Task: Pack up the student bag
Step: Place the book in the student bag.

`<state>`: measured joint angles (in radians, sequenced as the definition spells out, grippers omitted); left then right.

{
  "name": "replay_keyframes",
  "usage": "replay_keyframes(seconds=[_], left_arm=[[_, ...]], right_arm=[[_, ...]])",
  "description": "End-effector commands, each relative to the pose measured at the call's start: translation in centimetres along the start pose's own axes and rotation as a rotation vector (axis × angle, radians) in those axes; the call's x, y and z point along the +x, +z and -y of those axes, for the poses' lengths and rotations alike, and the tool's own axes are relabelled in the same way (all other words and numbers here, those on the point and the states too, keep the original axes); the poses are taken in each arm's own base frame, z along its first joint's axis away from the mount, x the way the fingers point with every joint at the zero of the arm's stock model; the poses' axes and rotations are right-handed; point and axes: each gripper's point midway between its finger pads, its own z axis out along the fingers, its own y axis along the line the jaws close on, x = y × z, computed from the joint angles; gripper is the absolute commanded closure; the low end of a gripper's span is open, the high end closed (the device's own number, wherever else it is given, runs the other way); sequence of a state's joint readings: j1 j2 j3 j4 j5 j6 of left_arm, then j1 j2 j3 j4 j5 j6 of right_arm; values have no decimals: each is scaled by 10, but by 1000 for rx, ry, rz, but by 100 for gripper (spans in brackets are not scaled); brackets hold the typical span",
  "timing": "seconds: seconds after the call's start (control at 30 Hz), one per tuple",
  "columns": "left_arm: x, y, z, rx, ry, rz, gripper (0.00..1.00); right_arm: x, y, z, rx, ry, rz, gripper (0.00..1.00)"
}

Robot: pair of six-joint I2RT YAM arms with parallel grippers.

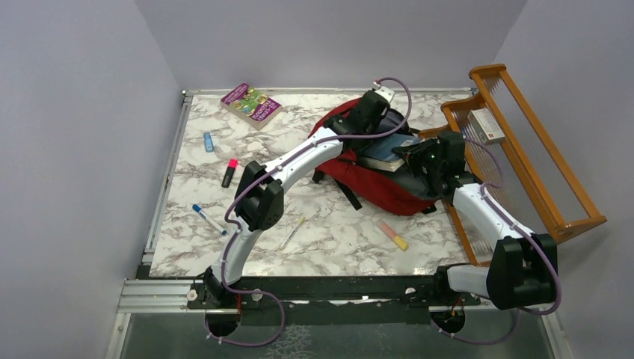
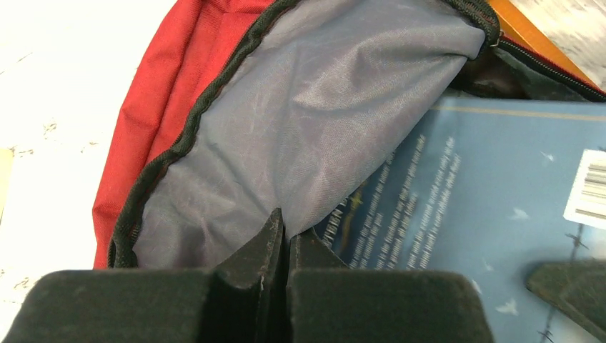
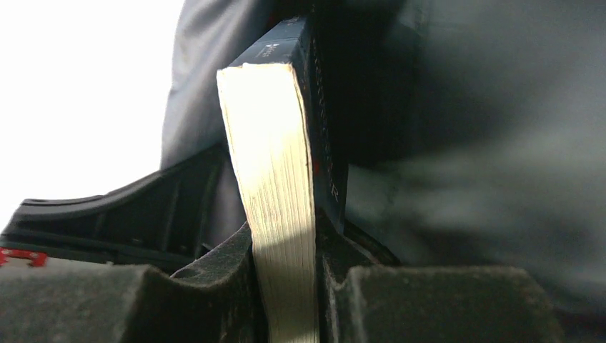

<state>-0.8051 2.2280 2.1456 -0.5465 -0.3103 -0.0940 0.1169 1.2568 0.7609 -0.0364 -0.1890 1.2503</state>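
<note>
The student bag (image 1: 374, 183), a red backpack with grey lining, lies open at the back right of the table. My left gripper (image 1: 368, 112) is at its far rim, shut on the edge of the grey lining (image 2: 314, 114), and holds the flap up. In the left wrist view the gripper (image 2: 287, 232) pinches the fabric beside the red shell (image 2: 150, 114). My right gripper (image 1: 426, 158) is shut on a dark blue book (image 1: 385, 152) lying partly inside the bag's mouth. The book's back cover (image 2: 486, 214) shows under the flap. In the right wrist view the gripper (image 3: 286, 243) clamps its page block (image 3: 275, 143).
A purple book (image 1: 251, 103) lies at the back left. A blue eraser-like item (image 1: 208, 141), a red-capped marker (image 1: 229, 172), a blue pen (image 1: 205, 218), a yellow pen (image 1: 293, 232) and an orange highlighter (image 1: 392, 234) lie on the marble table. A wooden rack (image 1: 538, 172) with a white box (image 1: 486, 125) stands at the right.
</note>
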Motion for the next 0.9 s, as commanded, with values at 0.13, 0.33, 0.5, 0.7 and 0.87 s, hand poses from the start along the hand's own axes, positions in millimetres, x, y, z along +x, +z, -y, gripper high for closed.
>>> replay_keyframes(seconds=[0.13,0.33,0.5,0.7,0.87], left_arm=[[-34,-33,12,38,-58,66,100],[-34,-44,12,42,-92,41,100],[-35,-53,7,27,-105,35,100],[-28,-47,-1,1,-89,19,100],[-25,-40,-1,7,-91,11,100]], right_arm=[[-21,0,-85,-352,54,70,100],[-8,31,-90,-366,55,61,100],[17,74,-97,-386,8,7,100],[47,118,-97,-406,-57,-64,100],[66,151,-79,-366,-94,-117,100]])
